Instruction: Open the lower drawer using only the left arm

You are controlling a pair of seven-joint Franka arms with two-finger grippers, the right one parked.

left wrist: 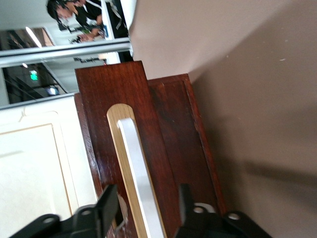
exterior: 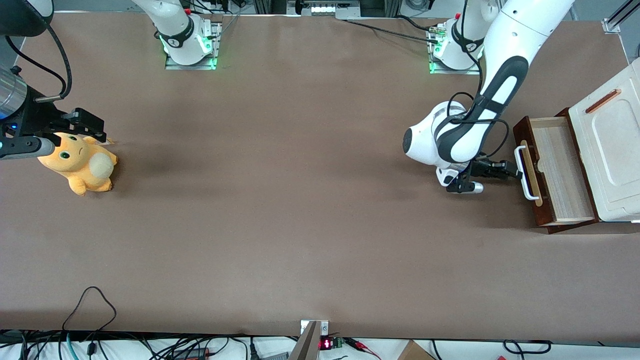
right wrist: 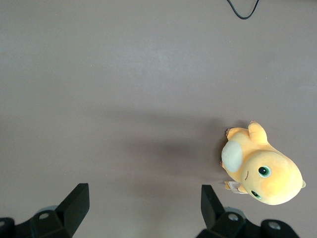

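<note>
Orange plush toy (exterior: 80, 167) lying on brown table (exterior: 280, 200), parked arm's end

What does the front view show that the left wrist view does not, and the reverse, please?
Only the front view shows the lower drawer pulled out with its pale wood inside bare, the left arm reaching to it, and the orange plush toy toward the parked arm's end of the table. Only the left wrist view shows the gripper open, a finger on each side of the white bar handle. Both show the drawer front, the handle, the gripper and the white cabinet top.
</note>
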